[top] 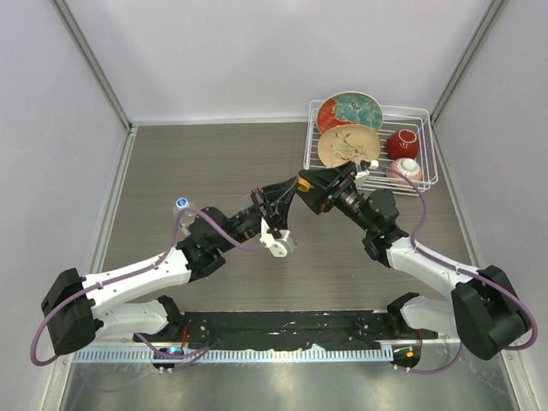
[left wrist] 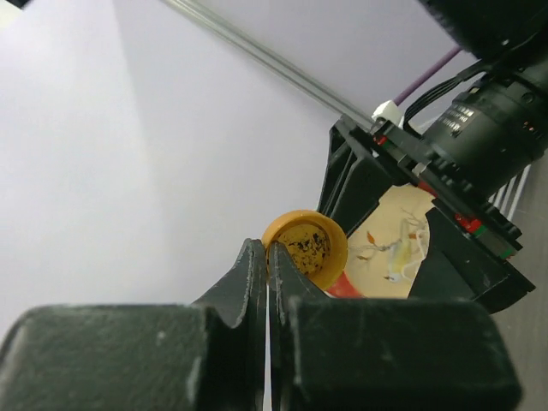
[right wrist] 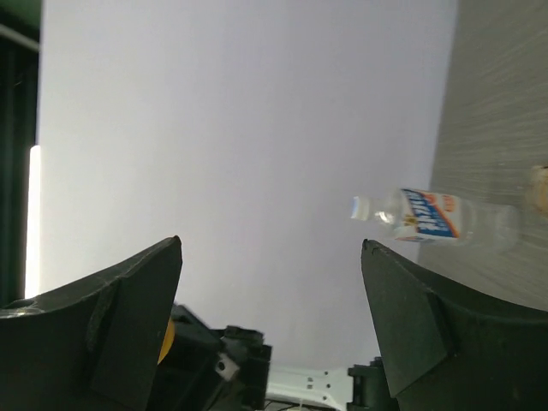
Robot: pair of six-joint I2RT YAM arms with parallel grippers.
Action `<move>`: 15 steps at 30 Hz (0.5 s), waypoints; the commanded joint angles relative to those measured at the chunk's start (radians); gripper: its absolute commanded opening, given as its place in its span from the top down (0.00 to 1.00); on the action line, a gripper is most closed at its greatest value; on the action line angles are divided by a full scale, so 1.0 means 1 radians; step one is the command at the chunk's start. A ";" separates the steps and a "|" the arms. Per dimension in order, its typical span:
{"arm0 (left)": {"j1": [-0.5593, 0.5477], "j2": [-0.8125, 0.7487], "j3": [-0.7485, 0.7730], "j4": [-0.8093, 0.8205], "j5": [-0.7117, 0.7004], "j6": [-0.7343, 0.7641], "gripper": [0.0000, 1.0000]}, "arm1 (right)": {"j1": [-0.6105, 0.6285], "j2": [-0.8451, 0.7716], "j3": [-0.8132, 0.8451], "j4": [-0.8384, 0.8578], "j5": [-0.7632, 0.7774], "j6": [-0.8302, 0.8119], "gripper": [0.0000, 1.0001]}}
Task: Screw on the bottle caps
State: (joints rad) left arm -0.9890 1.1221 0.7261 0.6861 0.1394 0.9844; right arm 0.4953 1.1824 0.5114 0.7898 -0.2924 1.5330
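Observation:
My left gripper is shut on the rim of the amber-orange cap and holds it above the table's middle. In the left wrist view the cap shows its hollow side, pinched at its left edge by the shut left gripper. My right gripper is open and empty, facing the cap from the right; its jaws stand wide apart in the right wrist view. The clear bottle stands at the left with the white cap on it; its label shows. The orange bottle just shows at the right edge of the right wrist view.
A white wire rack at the back right holds two patterned plates, a red bowl and a small cup. Pale walls close in the table on three sides.

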 commanded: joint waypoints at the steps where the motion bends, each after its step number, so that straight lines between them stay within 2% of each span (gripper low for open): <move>1: -0.002 -0.004 -0.017 0.170 0.048 0.103 1.00 | -0.003 -0.053 0.003 0.232 -0.065 0.053 0.09; 8: -0.019 -0.019 -0.056 0.179 0.008 0.085 1.00 | -0.003 -0.041 -0.043 0.389 -0.039 0.090 0.09; 15: -0.027 -0.021 -0.021 0.159 -0.113 -0.068 1.00 | -0.003 -0.015 -0.025 0.469 -0.071 0.064 0.09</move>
State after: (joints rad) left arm -1.0092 1.1210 0.6647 0.7837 0.1070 1.0183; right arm 0.4953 1.1511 0.4625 1.1221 -0.3302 1.6028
